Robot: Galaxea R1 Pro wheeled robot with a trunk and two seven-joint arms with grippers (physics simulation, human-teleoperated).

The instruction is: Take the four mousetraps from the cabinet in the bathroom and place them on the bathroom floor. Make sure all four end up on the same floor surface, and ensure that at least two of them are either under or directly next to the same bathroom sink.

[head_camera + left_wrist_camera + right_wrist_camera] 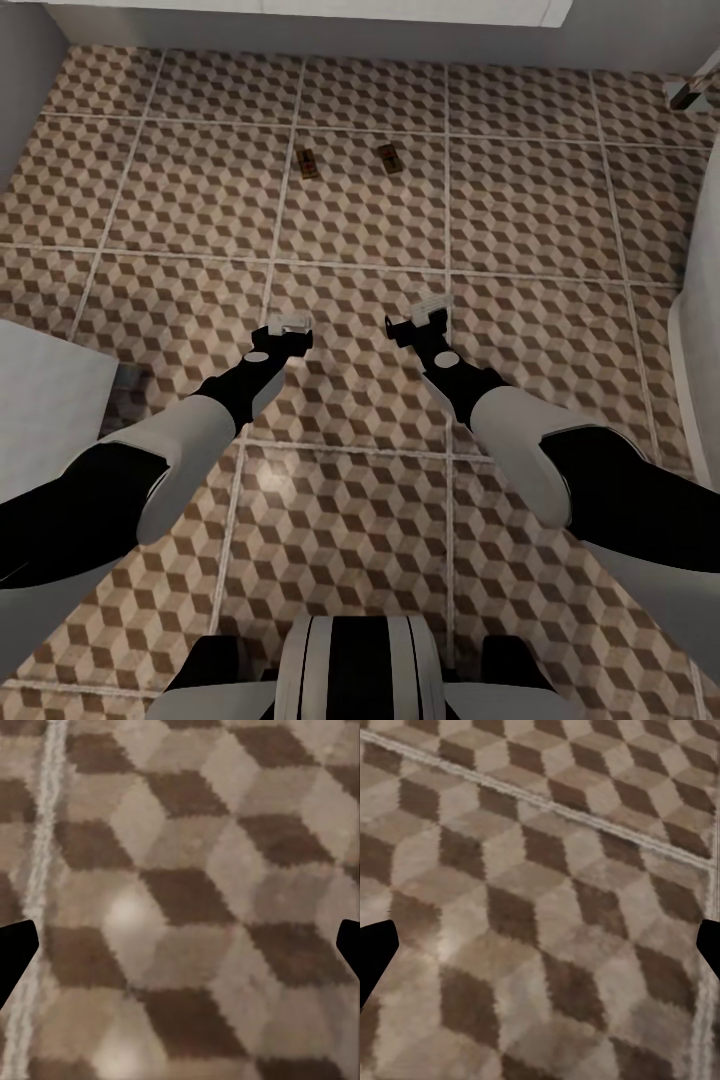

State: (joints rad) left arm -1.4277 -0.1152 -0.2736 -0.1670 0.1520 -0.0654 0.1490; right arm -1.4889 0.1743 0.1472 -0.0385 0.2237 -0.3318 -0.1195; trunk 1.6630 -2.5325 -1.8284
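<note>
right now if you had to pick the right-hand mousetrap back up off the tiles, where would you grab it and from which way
Probably from straight above. The mousetrap lies flat on the bathroom floor, so only its thin edges offer a hold. I would close the fingers across its two long edges, the narrow way, wrist turned to match its slight slant. The other mousetrap lies apart, leaving room. The right gripper is open and nearer.

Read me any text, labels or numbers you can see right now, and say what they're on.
None: no readable text in any view.
The two mousetraps on the floor are too small to show any marking.
The tiles carry just the cube pattern.
The left gripper and right gripper show no labels.
</note>
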